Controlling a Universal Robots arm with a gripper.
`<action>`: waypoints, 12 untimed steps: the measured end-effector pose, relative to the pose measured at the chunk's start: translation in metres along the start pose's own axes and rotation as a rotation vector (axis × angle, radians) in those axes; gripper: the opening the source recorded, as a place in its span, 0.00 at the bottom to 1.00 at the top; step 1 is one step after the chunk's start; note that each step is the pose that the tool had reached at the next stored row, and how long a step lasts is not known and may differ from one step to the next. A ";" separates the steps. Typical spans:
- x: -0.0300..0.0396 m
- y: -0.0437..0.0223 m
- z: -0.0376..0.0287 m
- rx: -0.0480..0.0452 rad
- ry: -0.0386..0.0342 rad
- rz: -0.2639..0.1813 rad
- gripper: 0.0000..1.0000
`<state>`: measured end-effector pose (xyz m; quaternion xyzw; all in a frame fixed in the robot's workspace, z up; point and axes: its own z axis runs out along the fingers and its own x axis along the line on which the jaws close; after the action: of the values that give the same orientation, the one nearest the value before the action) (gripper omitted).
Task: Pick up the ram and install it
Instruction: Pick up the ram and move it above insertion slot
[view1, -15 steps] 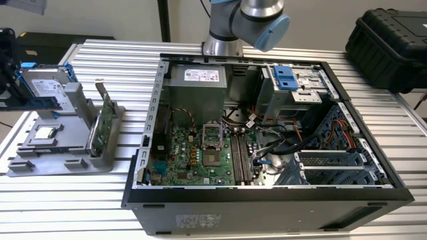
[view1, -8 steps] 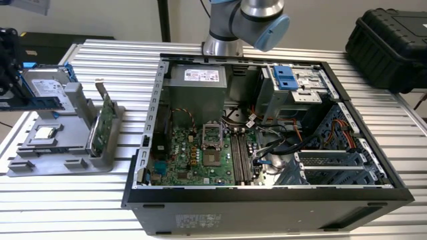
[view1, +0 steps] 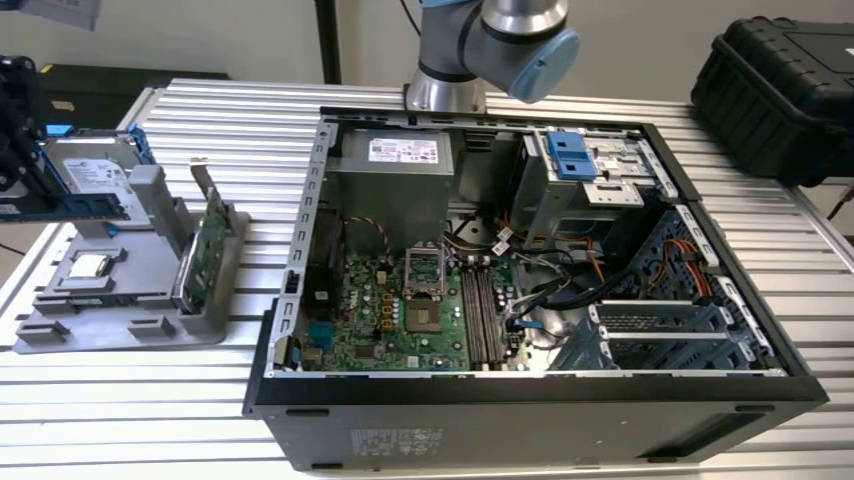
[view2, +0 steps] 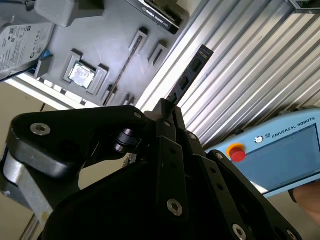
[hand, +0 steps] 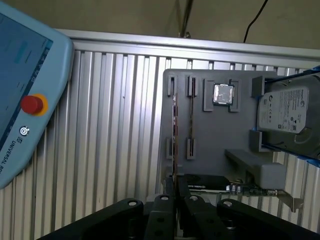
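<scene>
The ram (view2: 192, 72) is a thin dark stick with small black chips, and my gripper (view2: 167, 107) is shut on one part of it, the rest jutting out past the fingertips. In the first wrist view the ram (hand: 174, 135) shows edge-on as a thin line over the edge of the grey fixture (hand: 200, 125), rising from my gripper (hand: 176, 182). In the exterior view my gripper (view1: 11, 190) is at the far left edge, holding the ram (view1: 74, 207) level above the fixture (view1: 120, 300). The open computer case (view1: 307, 250) lies to the exterior view's right, with long memory slots (view1: 483, 305) on its motherboard.
The fixture also carries a silver hard drive (hand: 287, 117) in a blue frame, a processor chip (hand: 222, 94) and a green card (view1: 211, 250). A teach pendant (hand: 25, 100) lies on the ribbed metal table (view1: 134, 400). A black hard case (view1: 781, 90) stands at the back right.
</scene>
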<state>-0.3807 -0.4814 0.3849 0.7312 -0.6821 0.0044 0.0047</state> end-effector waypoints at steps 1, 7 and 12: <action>0.0000 0.0000 -0.0006 -0.0001 0.0000 0.000 0.00; 0.0001 0.0000 -0.0053 -0.0001 0.0000 0.000 0.00; 0.0002 -0.0015 -0.0057 -0.0002 0.0001 0.000 0.00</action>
<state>-0.3792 -0.4815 0.3907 0.7312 -0.6821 0.0043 0.0047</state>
